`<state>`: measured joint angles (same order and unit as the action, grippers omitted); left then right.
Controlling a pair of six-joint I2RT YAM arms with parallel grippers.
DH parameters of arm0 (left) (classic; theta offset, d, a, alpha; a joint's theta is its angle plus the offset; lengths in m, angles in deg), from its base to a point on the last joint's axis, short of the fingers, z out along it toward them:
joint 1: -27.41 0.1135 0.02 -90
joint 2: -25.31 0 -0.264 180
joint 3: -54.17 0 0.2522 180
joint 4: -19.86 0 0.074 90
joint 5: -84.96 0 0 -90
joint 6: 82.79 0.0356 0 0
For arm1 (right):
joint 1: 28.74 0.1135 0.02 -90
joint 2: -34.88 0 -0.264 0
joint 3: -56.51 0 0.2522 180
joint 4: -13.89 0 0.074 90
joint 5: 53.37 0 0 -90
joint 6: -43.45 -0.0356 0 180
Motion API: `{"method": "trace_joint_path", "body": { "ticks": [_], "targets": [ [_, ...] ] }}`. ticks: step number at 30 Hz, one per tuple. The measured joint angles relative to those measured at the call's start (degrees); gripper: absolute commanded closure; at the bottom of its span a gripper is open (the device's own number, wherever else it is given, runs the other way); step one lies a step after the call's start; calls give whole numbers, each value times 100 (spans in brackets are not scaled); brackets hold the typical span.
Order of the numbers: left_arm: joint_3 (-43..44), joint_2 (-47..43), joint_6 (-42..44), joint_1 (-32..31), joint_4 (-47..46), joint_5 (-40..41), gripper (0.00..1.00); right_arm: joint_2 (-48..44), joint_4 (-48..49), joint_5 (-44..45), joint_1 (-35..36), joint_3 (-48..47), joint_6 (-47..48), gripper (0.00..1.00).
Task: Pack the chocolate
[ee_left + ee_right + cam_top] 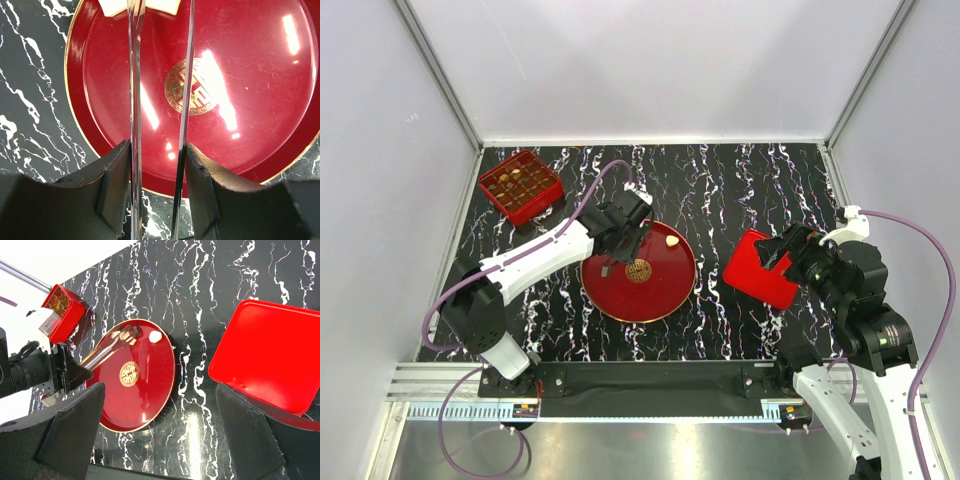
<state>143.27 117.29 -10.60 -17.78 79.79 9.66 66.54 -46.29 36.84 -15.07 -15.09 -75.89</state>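
Note:
My left gripper (608, 248) is shut on metal tongs (134, 100) held over the red plate (665, 290). The tongs reach to a cream-white chocolate (112, 6) at the plate's far rim. Their tips run out of the left wrist view, so I cannot tell if they pinch it. The right wrist view shows that piece (119, 334) at the tips. A second cream chocolate (672, 241) lies on the plate's far right. The red box (520, 185) at the back left holds several chocolates. My right gripper (780, 250) is open and empty, beside the red lid (760, 275).
The red lid (270, 355) lies open side up on the black marble mat, right of the plate. A gold emblem (192, 92) marks the plate's middle. White walls close in the back and both sides.

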Motion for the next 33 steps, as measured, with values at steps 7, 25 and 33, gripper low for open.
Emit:
{"method": "trace_joint_path", "body": {
  "ticks": [7,25,33],
  "targets": [
    [0,0,0,-2,9,79,51,0,0,0,0,0,-2,0],
    [-122,2,4,-4,-79,52,60,-13,0,22,0,0,-2,0],
    [17,-101,-28,-26,317,26,65,-55,-2,22,0,-2,-4,0]
  ]
}}
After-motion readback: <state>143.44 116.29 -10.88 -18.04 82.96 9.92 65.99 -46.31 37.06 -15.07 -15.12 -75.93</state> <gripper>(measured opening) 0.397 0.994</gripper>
